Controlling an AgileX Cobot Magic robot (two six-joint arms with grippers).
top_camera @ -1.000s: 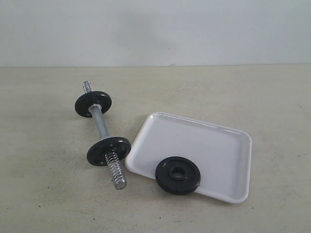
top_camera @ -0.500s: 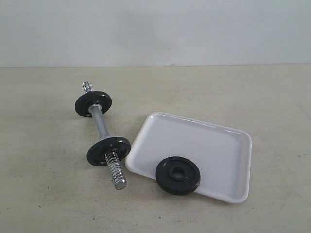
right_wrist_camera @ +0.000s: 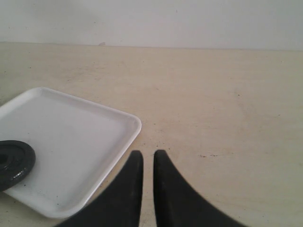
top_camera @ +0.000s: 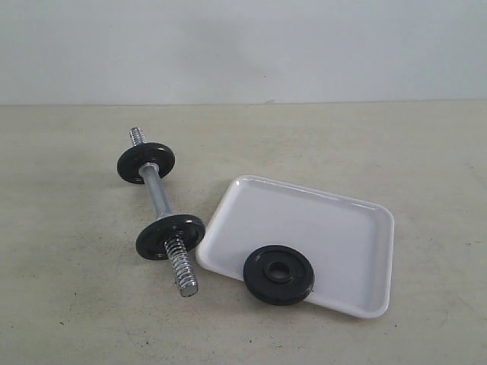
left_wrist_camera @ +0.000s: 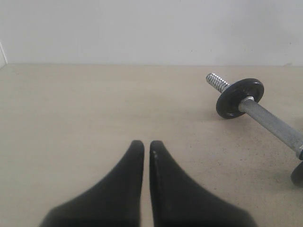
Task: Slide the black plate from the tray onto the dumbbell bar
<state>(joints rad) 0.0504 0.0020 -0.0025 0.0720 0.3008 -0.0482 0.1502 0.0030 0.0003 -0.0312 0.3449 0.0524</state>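
Black plate (top_camera: 278, 274) lies flat on tray (top_camera: 327, 220) at its near edge, overlapping the rim. Dumbbell bar (top_camera: 159, 195) rests on bench (top_camera: 76, 304) just left of tray, carrying far disc (top_camera: 145, 163) and near disc (top_camera: 170, 236). Left claw (left_wrist_camera: 147, 144) clenched, empty. Right claw (right_wrist_camera: 147, 153) clenched, empty, near a tray corner.

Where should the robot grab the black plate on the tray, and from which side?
Pinch the black plate by its thick rim where it lies over the near edge of the tray, coming from the front in the exterior view. Propped on that low lip, that rim looks raised and free. The right gripper, now shut, seems closer.
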